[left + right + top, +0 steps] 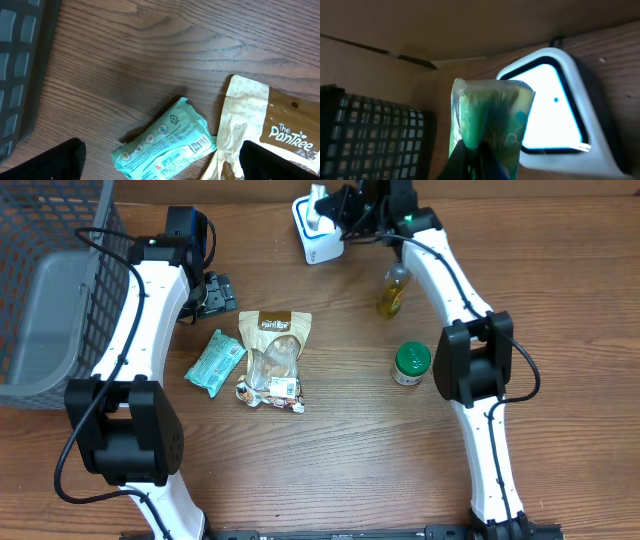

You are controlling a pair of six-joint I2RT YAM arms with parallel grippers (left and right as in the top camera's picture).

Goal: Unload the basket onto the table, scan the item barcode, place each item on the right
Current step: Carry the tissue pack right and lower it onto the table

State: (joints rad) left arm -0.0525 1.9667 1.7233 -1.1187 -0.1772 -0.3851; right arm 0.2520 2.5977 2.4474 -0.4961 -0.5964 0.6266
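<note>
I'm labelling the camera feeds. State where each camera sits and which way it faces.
Overhead: above the table, facing straight down; left arm and right arm show.
Left wrist: on the left arm, facing down at teal packet and brown pouch; its fingers open at bottom corners.
Right wrist: on the right arm, facing the lit scanner; its fingers shut on a green packet.
Shared by overhead and left wrist: teal packet, brown pouch.

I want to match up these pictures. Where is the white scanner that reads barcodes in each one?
Overhead: the white scanner stands at the top middle of the table.
Left wrist: not in it.
Right wrist: it fills the right side, glowing, behind the green packet that the right gripper holds.
Shared landmark: the dark mesh basket, on the left side of all three views.
</note>
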